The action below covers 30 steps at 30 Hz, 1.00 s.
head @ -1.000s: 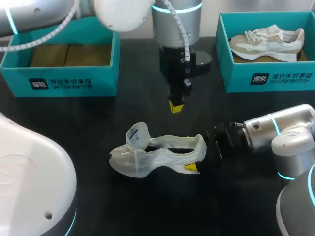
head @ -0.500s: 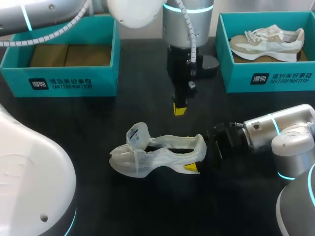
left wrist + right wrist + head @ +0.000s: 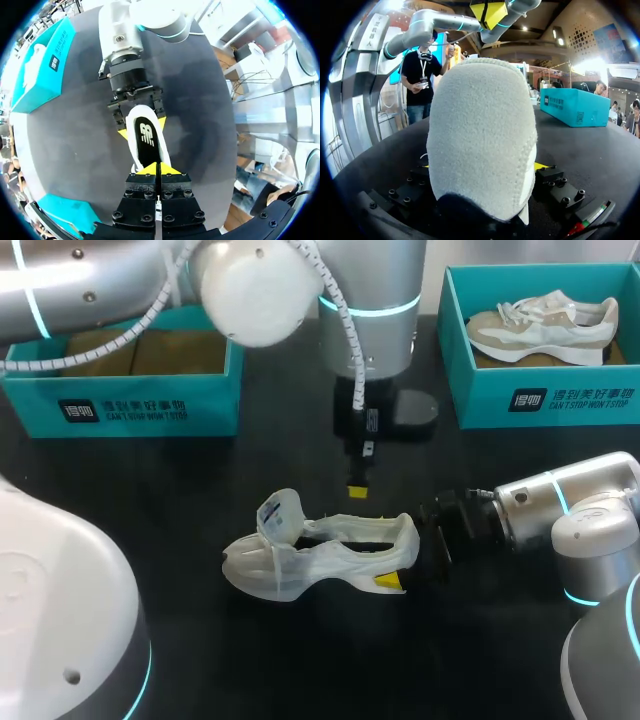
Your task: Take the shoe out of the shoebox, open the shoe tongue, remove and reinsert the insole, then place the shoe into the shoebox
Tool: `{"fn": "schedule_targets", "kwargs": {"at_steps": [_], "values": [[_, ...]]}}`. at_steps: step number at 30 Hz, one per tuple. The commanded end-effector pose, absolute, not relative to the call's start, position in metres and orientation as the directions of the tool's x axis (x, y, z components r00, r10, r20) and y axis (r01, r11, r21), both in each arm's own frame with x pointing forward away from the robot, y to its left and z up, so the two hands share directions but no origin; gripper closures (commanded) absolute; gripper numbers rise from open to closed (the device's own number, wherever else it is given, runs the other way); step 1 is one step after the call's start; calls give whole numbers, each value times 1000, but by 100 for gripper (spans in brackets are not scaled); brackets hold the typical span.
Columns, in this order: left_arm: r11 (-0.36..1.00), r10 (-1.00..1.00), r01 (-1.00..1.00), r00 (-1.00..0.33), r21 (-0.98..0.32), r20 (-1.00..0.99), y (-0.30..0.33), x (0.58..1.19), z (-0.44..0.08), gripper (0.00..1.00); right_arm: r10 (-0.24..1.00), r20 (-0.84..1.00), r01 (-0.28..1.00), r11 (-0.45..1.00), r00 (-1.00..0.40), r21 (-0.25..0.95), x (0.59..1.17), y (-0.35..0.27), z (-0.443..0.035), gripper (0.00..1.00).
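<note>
The white shoe (image 3: 320, 555) stands upright mid-table, its tongue (image 3: 280, 515) raised. My right gripper (image 3: 405, 555) is shut on its heel, a yellow fingertip (image 3: 388, 581) showing at the near side. In the left wrist view both right fingertips (image 3: 122, 134) press the heel from either side, and the dark insole (image 3: 146, 137) shows inside the shoe. The heel (image 3: 482, 135) fills the right wrist view. My left gripper (image 3: 358, 490) hangs shut just above the shoe's opening, holding nothing; its joined tips (image 3: 159, 169) point down at the insole.
A teal shoebox (image 3: 120, 405) with brown paper inside stands at the back left. A second teal shoebox (image 3: 545, 400) at the back right holds a beige and white sneaker (image 3: 545, 325). Bare black table lies in front of the shoe.
My left arm has lowered and turned its wrist, bringing its shut gripper closer to the shoe's opening. The right arm and the shoe have stayed put.
</note>
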<state>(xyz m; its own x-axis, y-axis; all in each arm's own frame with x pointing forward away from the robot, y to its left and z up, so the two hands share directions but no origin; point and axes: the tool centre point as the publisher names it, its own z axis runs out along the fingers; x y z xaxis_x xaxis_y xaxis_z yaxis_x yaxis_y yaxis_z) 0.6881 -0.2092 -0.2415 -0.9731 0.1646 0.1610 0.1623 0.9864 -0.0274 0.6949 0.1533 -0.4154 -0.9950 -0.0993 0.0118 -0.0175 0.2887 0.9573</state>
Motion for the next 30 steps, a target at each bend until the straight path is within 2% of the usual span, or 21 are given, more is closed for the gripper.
{"fn": "schedule_targets", "kwargs": {"at_steps": [1, 6, 16, 30], "values": [[986, 166, 163, -974, -31, 157, -207, 688, -241, 100, -99, 13, -16, 292, -995, 956, 694, 154, -417, 100], [974, 226, 225, -961, -24, 157, -213, 691, -260, 100, -99, 13, -16, 292, -995, 956, 694, 154, -417, 100], [985, 168, 153, -961, -82, 218, -207, 693, -304, 100, -99, 13, -16, 292, -995, 956, 694, 154, -417, 100], [989, 136, 123, -973, -81, 186, -206, 684, -348, 100, -99, 13, -16, 292, -995, 956, 694, 154, -417, 100]]}}
